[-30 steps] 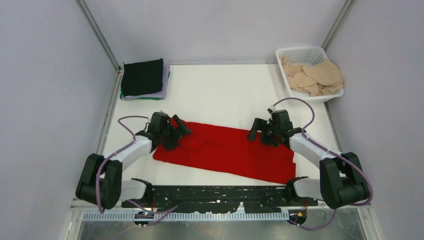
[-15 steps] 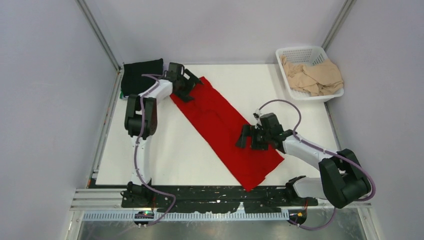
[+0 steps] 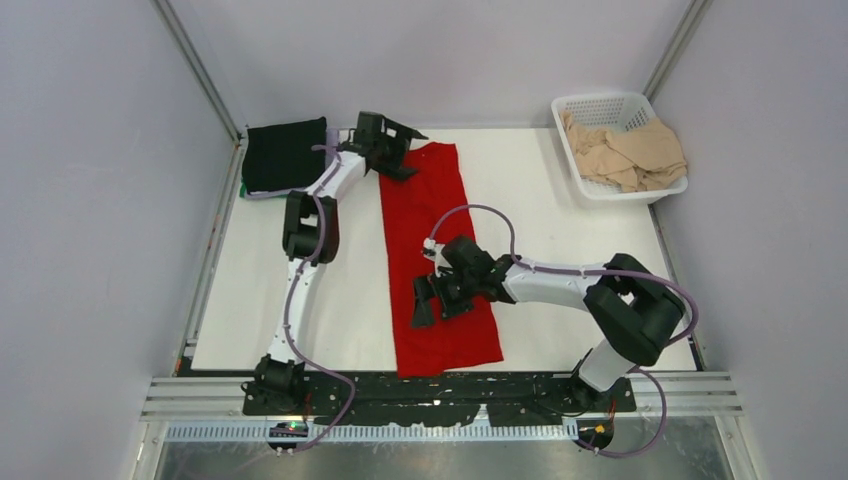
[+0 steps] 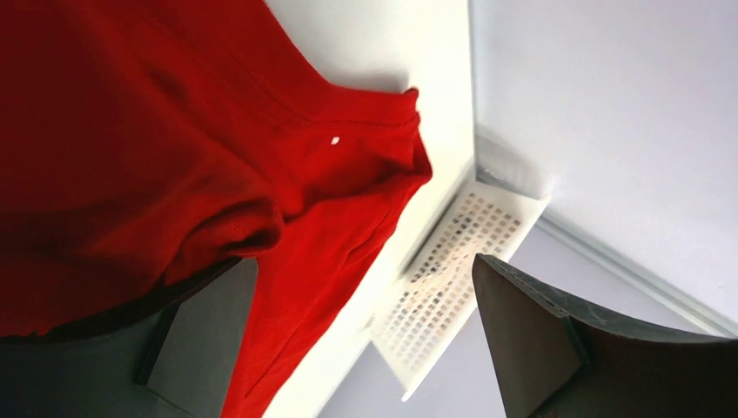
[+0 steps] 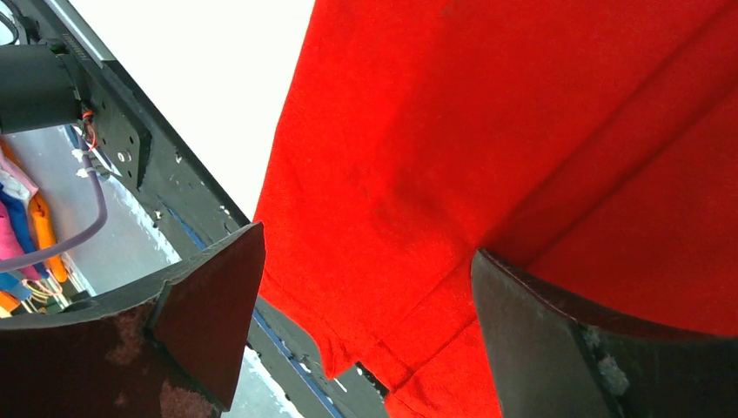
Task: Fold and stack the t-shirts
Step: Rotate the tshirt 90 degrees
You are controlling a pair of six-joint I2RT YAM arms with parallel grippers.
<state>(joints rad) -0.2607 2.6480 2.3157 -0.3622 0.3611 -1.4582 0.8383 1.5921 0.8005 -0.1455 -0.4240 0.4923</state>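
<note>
The red t-shirt (image 3: 430, 220), folded into a long strip, lies on the white table, running from the far edge toward the near edge. My left gripper (image 3: 400, 155) is at its far end with jaws wide open. In the left wrist view (image 4: 365, 261) the red cloth (image 4: 130, 131) rests against one finger (image 4: 209, 331). My right gripper (image 3: 430, 300) is open over the strip near its front end. The right wrist view (image 5: 367, 242) shows red cloth (image 5: 522, 113) beneath the spread fingers. A folded stack with the black shirt (image 3: 285, 153) on top sits at the far left.
A white lattice basket (image 3: 600, 105) with beige shirts (image 3: 630, 155) stands at the far right; it also shows in the left wrist view (image 4: 444, 279). Lavender and green folded shirts (image 3: 290, 190) peek from under the black one. The black base rail (image 3: 440, 390) runs along the near edge.
The red shirt swung from lying crosswise to lying front to back. My left arm stretched to the far edge; my right gripper moved left and nearer over the shirt.
</note>
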